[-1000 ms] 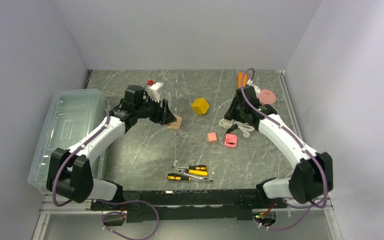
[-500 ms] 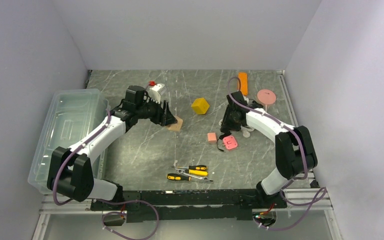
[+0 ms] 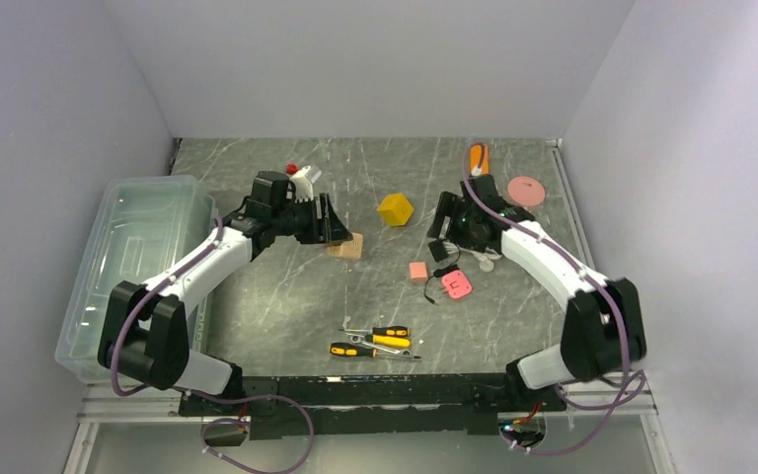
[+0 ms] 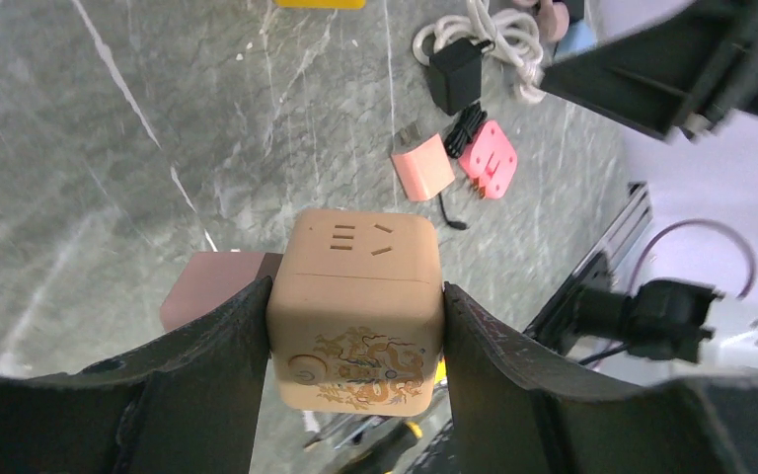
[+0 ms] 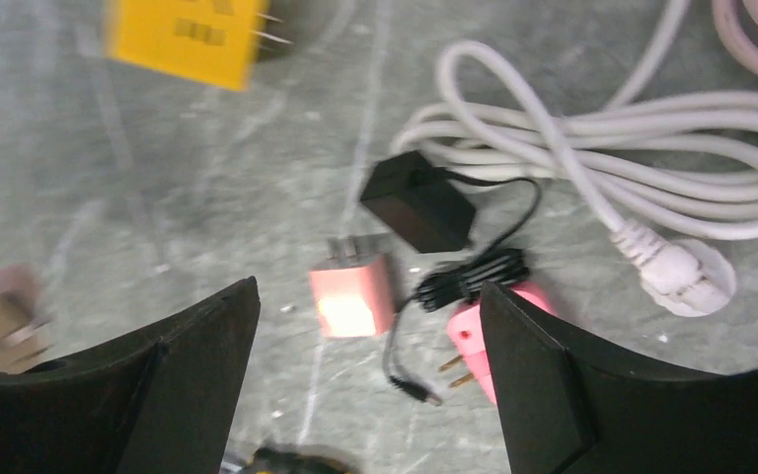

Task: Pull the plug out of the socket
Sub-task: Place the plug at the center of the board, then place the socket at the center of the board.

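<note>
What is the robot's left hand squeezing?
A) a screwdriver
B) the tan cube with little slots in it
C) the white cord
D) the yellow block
B: in the left wrist view the tan cube sits pinched between the two fingers of the left hand, with its slotted face showing.

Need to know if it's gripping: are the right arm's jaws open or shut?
Open: the right jaws stand wide apart in the wrist view, nothing between; pink plug and black adapter lie on the table below.
</note>
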Robot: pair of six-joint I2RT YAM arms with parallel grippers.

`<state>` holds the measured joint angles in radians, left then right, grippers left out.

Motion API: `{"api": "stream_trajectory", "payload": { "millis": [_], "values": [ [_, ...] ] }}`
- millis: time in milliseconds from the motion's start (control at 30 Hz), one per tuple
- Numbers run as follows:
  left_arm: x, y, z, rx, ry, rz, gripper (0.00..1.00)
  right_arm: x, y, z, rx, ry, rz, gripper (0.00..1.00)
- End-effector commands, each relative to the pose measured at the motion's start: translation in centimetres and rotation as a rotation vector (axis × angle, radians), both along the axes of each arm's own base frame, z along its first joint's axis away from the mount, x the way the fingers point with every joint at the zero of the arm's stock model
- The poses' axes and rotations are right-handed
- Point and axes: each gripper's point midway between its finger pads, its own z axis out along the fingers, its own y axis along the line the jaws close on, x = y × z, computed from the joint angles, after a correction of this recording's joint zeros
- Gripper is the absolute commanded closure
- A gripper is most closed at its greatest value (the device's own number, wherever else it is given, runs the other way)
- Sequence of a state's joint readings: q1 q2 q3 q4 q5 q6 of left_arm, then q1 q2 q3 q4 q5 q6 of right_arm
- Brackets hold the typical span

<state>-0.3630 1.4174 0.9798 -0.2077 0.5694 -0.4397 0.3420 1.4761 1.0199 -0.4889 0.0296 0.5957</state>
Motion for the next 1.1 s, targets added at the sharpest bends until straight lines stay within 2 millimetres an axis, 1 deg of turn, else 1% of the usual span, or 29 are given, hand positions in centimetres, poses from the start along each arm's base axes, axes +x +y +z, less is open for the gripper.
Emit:
{"api": "stream_trajectory", "payload": {
  "millis": [0,100,167,267,400,500,567,667,833,900,933,1067],
  "values": [
    [1.6,-0.5,2.0,-0.142,0.088,0.174,1.0,-0.1,3.0,6.2,0.175,-0.189,0.11,0.15],
    [1.9,-0.8,2.8,-0.219,0.144,0.244,1.0,-1.7,5.9,8.4,0.277,-0.235,0.189,0.14],
    [1.9,-0.9,3.1,-0.277,0.2,0.295,1.0,-2.7,8.1,9.7,0.297,-0.278,0.238,0.14],
    [1.6,-1.5,4.2,-0.4,0.265,0.326,1.0,-4.3,11.4,11.7,0.317,-0.355,0.314,0.14],
    [1.2,-1.8,5.0,-0.541,0.351,0.376,1.0,-5.7,14.7,12.9,0.343,-0.434,0.374,0.14],
    [1.2,-1.3,5.2,-0.599,0.378,0.434,1.0,-5.9,15.7,13.0,0.325,-0.482,0.344,0.14],
    [1.1,-0.8,5.3,-0.622,0.384,0.475,1.0,-5.8,16.1,12.4,0.322,-0.491,0.315,0.13],
    [1.0,-0.3,5.5,-0.644,0.398,0.514,1.0,-5.8,17.3,11.6,0.334,-0.485,0.332,0.13],
    [0.6,-0.4,5.5,-0.667,0.445,0.528,1.0,-5.4,19.6,12.6,0.314,-0.553,0.386,0.13],
    [0.5,-0.3,5.6,-0.675,0.451,0.536,1.0,-5.0,20.1,12.4,0.286,-0.556,0.379,0.13],
    [0.5,-0.2,5.7,-0.679,0.448,0.536,1.0,-4.8,20.4,12.0,0.272,-0.547,0.381,0.13],
    [0.3,-0.2,5.8,-0.679,0.453,0.534,1.0,-4.2,21.1,11.7,0.261,-0.551,0.378,0.14]
  ]
}}
